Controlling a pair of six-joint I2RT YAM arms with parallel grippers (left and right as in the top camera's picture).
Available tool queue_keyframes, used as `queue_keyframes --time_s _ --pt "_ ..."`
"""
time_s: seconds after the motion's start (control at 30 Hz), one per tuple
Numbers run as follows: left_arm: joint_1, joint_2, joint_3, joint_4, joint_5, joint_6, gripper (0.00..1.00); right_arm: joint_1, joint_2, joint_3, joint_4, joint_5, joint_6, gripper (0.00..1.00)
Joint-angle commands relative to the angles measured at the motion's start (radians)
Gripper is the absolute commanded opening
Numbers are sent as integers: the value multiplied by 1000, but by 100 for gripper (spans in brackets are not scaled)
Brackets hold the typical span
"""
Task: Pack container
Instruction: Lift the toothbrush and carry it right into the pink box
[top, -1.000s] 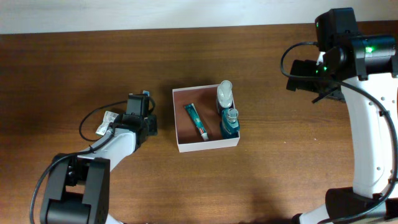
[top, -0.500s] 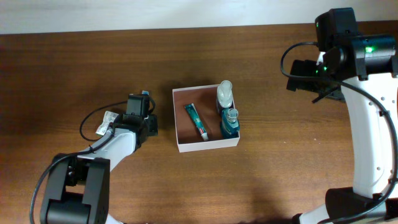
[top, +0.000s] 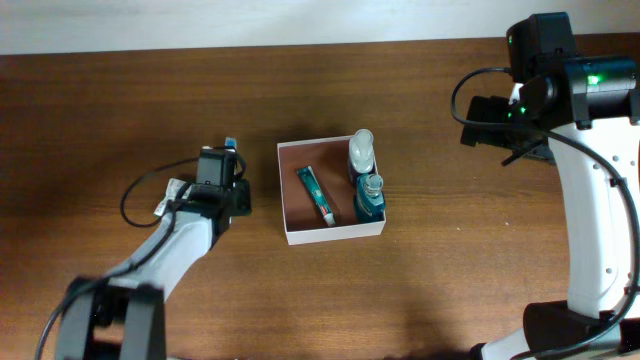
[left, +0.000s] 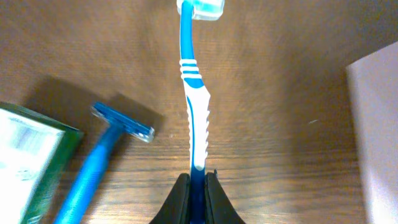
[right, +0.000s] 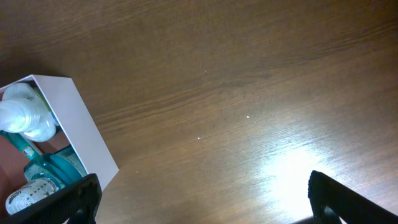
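Note:
The container (top: 296, 233), a square white-walled box with a reddish-brown inside, sits mid-table; its wall shows in the left wrist view (left: 379, 124) and in the right wrist view (right: 74, 124). It holds a toothpaste tube (top: 316, 194) and two bottles (top: 366, 180). My left gripper (left: 197, 180) is shut on the handle of a blue and white toothbrush (left: 195, 106), just left of the container (top: 222, 170). A blue razor (left: 93, 162) lies beside it on the table. My right gripper (right: 199, 193) is open and empty, high at the right.
A small green packet (left: 28, 155) lies left of the razor. The packet lies by the left arm. The table's far edge runs along the top of the overhead view.
My left gripper has shifted slightly up and away with the toothbrush in it; the arm has stretched out. The right arm has not moved.

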Motion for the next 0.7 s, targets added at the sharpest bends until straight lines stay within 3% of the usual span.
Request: queue_keyframes --time_s 0.0,0.4,0.67 --pt "-1 -107 27 -24 11 0 1 -3 -1 7 1 16 0 99" --pt "-135 -340 27 -129 98 -176 1 -3 -1 7 1 16 0 98" --pt "-262 -383 29 -124 105 -305 0 -3 -1 7 1 16 0 99"
